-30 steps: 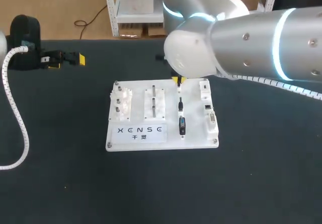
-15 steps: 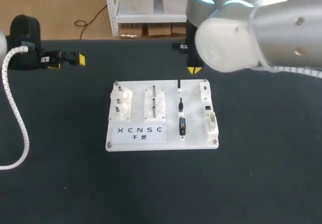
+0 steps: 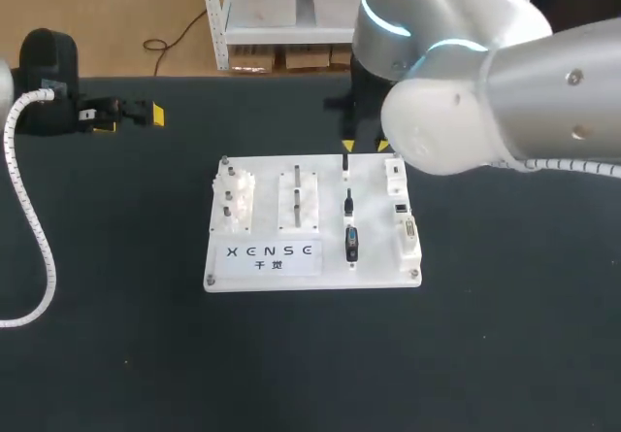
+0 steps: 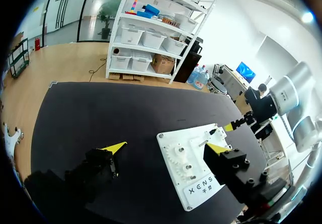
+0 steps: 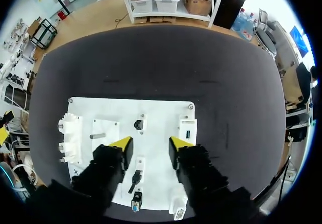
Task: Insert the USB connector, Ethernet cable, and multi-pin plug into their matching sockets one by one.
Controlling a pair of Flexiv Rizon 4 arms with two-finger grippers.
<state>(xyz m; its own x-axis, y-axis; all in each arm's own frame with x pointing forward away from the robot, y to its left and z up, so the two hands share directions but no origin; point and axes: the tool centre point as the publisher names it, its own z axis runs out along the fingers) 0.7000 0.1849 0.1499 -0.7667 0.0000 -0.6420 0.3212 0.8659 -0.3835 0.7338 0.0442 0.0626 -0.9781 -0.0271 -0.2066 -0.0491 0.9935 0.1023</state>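
The three plugs stand in a column on the right half of the white board [image 3: 310,184], none of them in a socket. The USB connector [image 3: 345,164] is at the far end, the Ethernet cable [image 3: 347,202] is in the middle, and the multi-pin plug [image 3: 351,244] with its blue body is nearest me. The sockets [image 3: 402,209] run in a line along the board's right edge, just beside the plugs.

The only writing is the lettering [image 3: 272,254] on the board's front strip: one row of dark letters with a smaller row beneath.

My right gripper [image 5: 151,144] hangs over the far part of the board. Its fingers are spread apart, holding nothing and touching nothing. In its wrist view the USB connector [image 5: 138,125] sits just ahead of the gap between the yellow tips, seen end-on. The Ethernet cable [image 5: 136,176] and the multi-pin plug [image 5: 135,204] lie between the finger bodies, below them.

My left gripper [image 4: 165,147] is also wide open and empty, well away from the board, over the far left of the black table [image 3: 116,345].

The head view hides part of the right gripper behind the arm's bulk, with both yellow tips showing by the board's far edge. The right wrist view fills that in and shows a blue-lined socket [image 5: 188,133] just ahead of the right-hand finger. The left wrist view takes in only part of the board [image 4: 193,166] from the side, with a yellow tip of the right gripper over its far end.
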